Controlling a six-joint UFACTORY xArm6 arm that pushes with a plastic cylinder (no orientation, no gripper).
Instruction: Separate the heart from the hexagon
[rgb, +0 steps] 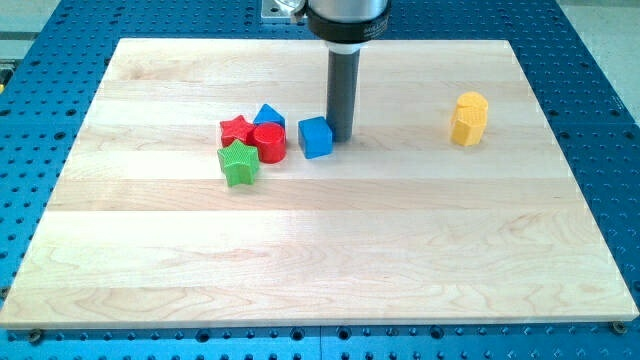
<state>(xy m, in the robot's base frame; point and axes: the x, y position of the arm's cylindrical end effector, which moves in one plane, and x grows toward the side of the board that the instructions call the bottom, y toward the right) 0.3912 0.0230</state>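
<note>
Camera view puts my tip (341, 137), a bare rod with no pincer to open or shut, just right of the blue cube (315, 137), likely placed to push it, well apart from the yellow block (468, 118).

A pale wooden board (330, 260) made of glued strips lies on a blue metal table (600, 110) with rows of small holes. The light is even and soft, without strong shadows.

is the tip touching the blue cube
Cannot tell. In the camera view my tip sits right against the blue cube on its right side, with no gap visible, but overlap could hide one.
</note>
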